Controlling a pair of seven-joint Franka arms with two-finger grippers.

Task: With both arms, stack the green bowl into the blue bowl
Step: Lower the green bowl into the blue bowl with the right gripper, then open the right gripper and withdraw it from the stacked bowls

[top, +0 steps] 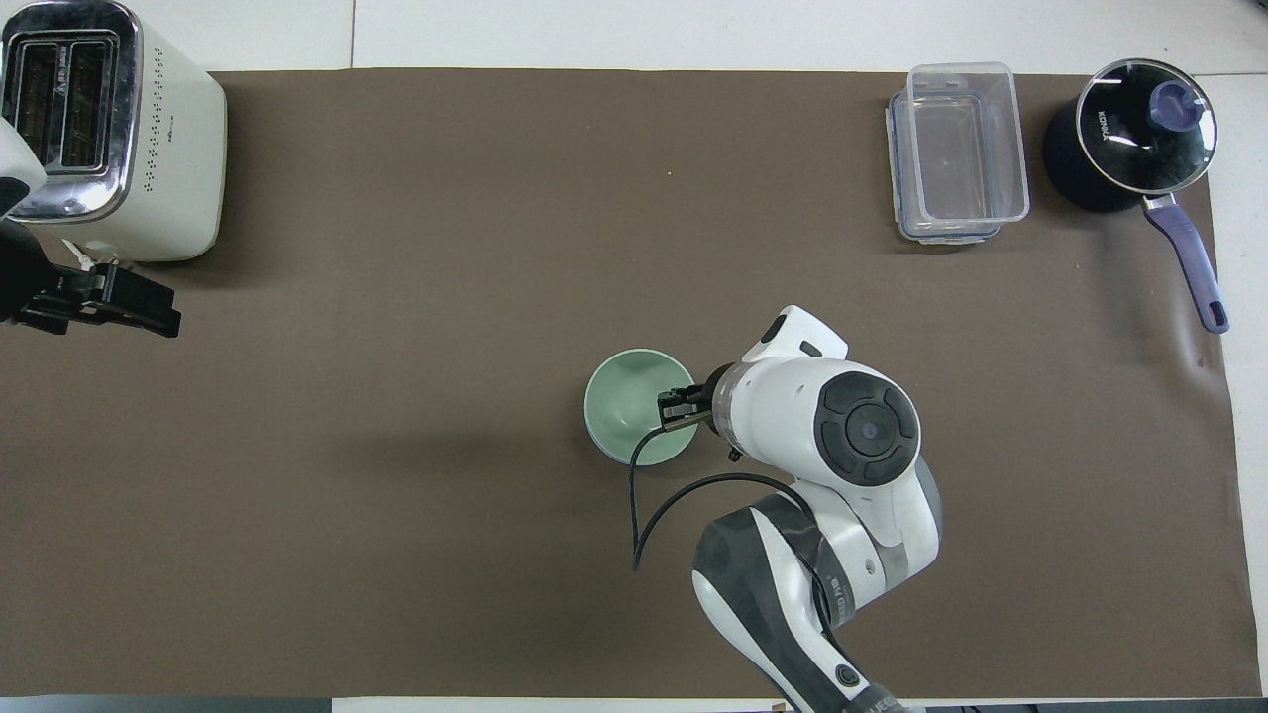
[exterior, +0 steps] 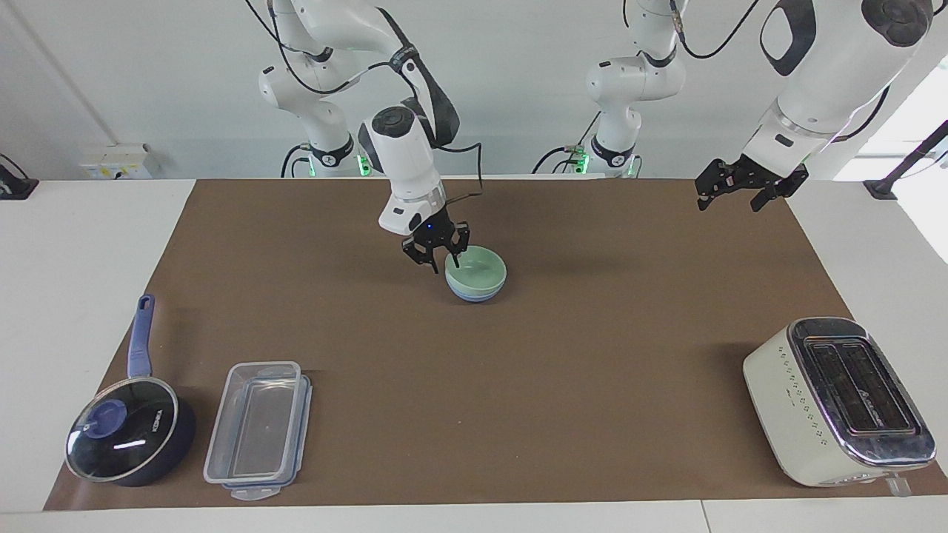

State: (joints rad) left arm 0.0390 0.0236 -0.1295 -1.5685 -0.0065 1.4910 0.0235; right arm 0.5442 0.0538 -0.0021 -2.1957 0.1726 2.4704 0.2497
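White worktop [exterior: 89, 244] covered by a brown mat [exterior: 592, 355], plain white wall at the robots' edge. Small round pale mint-green glossy bowl [exterior: 478, 269] sat nested in the small round periwinkle-blue glossy bowl [exterior: 474, 295], mid-mat, toward the robots' edge.

Right arm bent down steeply, its end effector [exterior: 442, 264] at the green bowl's rim, fingers parted astride the rim, gripping nothing. Left arm waited, its end effector [exterior: 743, 186] raised over the mat's corner at its own end, fingers spread wide, empty.

Facing view showed the blue bowl's band under the green one; overhead view [top: 634, 404] showed only green, and the right arm's fingers were in sight there.
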